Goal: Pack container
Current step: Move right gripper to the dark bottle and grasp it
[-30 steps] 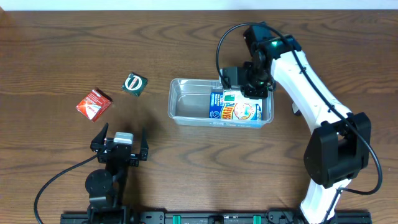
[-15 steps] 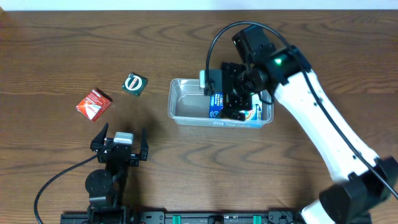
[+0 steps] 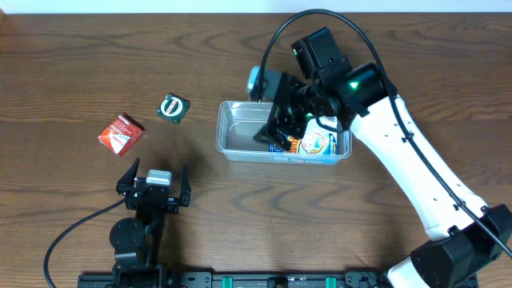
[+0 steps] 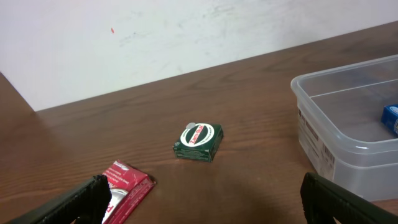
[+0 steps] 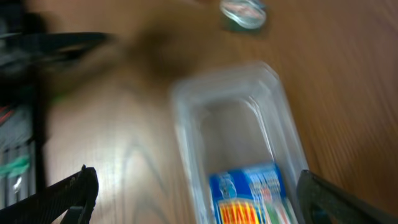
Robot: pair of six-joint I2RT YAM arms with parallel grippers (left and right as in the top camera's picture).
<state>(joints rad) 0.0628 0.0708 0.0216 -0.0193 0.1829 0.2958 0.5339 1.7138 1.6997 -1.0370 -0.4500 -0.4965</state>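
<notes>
The clear plastic container sits mid-table, also seen in the left wrist view and the right wrist view. A blue and yellow package lies flat in its right half. My right gripper hovers open above the container's middle, nothing between its fingers. A green package and a red package lie on the table left of the container. My left gripper rests open near the front edge, empty.
The wooden table stretches bare around the packages. The right arm reaches over the container's right end. A black cable loops beside the left arm's base. A pale wall stands beyond the table's far edge.
My right gripper has opened and swung left over the container's middle. The left arm has not moved.
</notes>
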